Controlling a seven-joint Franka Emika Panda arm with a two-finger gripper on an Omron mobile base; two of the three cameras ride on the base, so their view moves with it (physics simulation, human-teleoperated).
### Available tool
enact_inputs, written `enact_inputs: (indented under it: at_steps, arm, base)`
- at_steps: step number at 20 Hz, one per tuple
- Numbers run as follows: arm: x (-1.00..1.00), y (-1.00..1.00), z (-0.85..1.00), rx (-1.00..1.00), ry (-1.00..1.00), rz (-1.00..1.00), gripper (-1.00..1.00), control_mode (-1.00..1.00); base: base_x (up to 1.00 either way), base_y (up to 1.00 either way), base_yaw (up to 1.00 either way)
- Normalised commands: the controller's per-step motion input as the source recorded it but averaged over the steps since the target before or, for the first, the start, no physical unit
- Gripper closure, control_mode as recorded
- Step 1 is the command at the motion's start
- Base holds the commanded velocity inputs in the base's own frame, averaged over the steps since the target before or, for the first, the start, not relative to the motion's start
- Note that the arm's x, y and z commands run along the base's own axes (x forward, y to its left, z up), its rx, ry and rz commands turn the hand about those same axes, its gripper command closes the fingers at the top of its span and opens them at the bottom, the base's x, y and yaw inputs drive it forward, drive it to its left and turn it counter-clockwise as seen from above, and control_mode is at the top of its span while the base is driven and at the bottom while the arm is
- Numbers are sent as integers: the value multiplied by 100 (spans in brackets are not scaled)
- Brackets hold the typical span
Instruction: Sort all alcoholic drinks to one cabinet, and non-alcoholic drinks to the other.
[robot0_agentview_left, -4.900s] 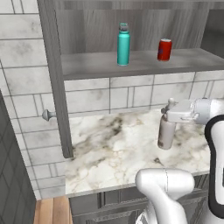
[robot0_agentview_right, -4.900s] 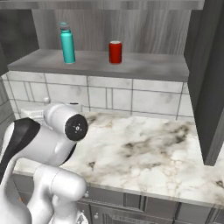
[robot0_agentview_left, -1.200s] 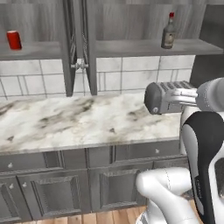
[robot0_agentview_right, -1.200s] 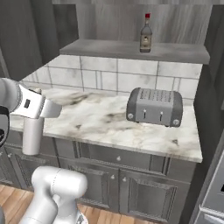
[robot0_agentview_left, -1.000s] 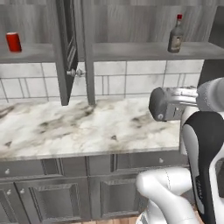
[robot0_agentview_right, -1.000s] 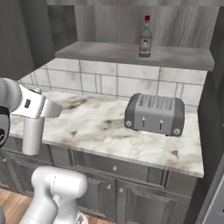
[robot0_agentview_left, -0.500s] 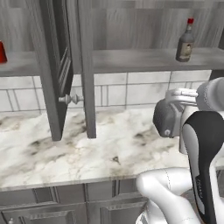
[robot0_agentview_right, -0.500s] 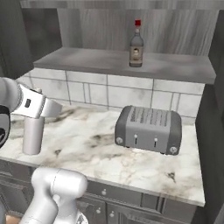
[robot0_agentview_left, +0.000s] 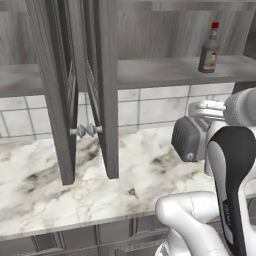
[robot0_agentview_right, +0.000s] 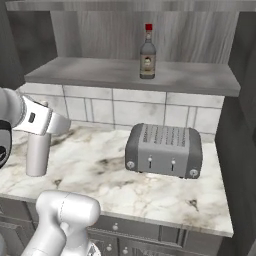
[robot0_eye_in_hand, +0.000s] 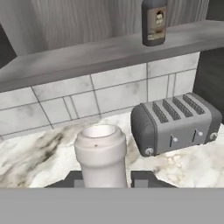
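Observation:
My gripper (robot0_agentview_right: 42, 123) is shut on the neck of the slim pale beige-white bottle (robot0_agentview_right: 37, 154), which hangs upright low over the marble counter (robot0_agentview_right: 100, 175). The hand view looks down on the bottle's open mouth (robot0_eye_in_hand: 101, 151) between the two fingertips. A squat dark bottle with a red cap (robot0_agentview_right: 147, 52) (robot0_agentview_left: 209, 49) (robot0_eye_in_hand: 154, 21) stands on the grey shelf (robot0_agentview_right: 120, 74) of the open wall cabinet, up and to the right of the held bottle. My hand (robot0_agentview_left: 207, 107) shows at the right of the left base view.
A grey four-slot toaster (robot0_agentview_right: 164, 149) (robot0_eye_in_hand: 176, 122) (robot0_agentview_left: 187, 140) sits on the counter below the shelf, right of the held bottle. Two open dark cabinet doors (robot0_agentview_left: 102, 90) with round knobs (robot0_agentview_left: 82, 131) jut out over the counter. Tiled wall (robot0_agentview_right: 115, 111) behind.
The whole picture has shifted as the base moved toward the counter; toaster and red-capped bottle look larger. The gripper keeps its hold on the pale bottle.

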Motion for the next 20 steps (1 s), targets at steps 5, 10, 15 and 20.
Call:
enact_inputs:
  at_steps: [5,10,15,20]
  arm:
    - [8,-2,40,0,-12,-4,100,-100]
    - [0,-32,63,5,-28,1,100,-100]
    - [3,-24,53,8,-28,11,100,-100]
    - [13,-2,42,1,-26,9,100,-100]
  base:
    - [10,0,-3]
    - [0,0,0]
    - [0,0,0]
    - [0,0,0]
